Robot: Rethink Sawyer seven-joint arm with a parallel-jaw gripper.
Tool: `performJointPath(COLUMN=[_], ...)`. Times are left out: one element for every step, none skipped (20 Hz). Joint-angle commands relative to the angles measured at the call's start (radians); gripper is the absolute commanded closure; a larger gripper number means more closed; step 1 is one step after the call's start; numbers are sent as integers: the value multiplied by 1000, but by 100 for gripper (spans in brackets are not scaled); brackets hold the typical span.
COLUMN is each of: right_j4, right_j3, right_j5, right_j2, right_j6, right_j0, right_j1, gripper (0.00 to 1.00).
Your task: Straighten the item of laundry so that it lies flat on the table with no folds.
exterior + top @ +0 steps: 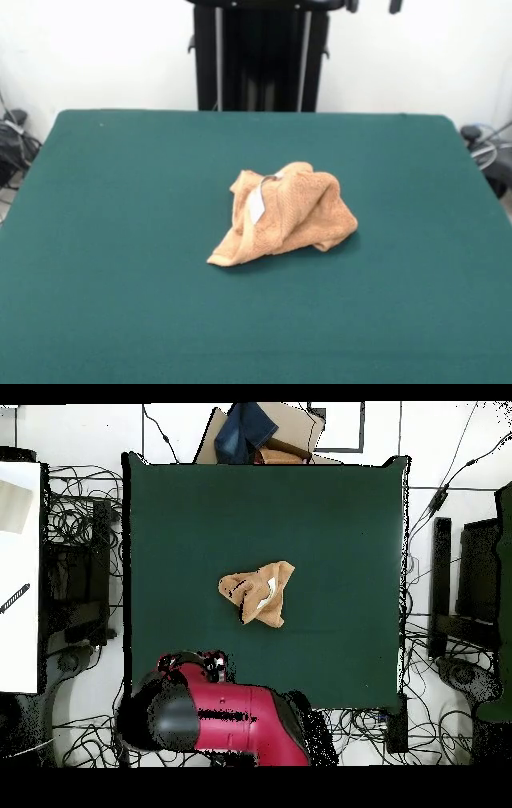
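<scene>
bare worktop (120, 320) in front; towel (284, 214) bunched mid-worktop, nothing flattened yet; arm (240, 724) drawn back, hand open and empty; next, grip a corner.

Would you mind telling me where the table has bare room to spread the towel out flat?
The crumpled towel sits near the middle of the table, and green top lies bare on every side of it, out to all four edges. In the overhead view the arm is drawn back over the base-side edge, so that side is the most crowded.
</scene>
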Motion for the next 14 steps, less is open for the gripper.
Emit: performJointPath(right_j4=[26,29,36,44,44,44,34,30,28,22,15,7,5,3], right_j3=[-92,-100,-88,-75,-68,-62,-67,-66,-61,-67,-73,-86,-96,-107], right_j5=[69,57,37,17,9,1,-4,-16,-37,-52,-66,-70,-69,-69], right_j2=[111,125,138,152,156,161,155,156,159,158,157,149,141,133], right_j6=[1,-12,-17,-22,-15,-8,9,26,46,65,84,103,120,136], right_j0=[-91,-111,-127,-144,-149,-155,-149,-146,-146,-138,-131,-117,-103,-89], right_j1=[93,111,117,123,119,115,113,114,124,139,154,167,173,179], gripper=[0,0,0,0,0,0,0,0,0,0,0,0,0,0])
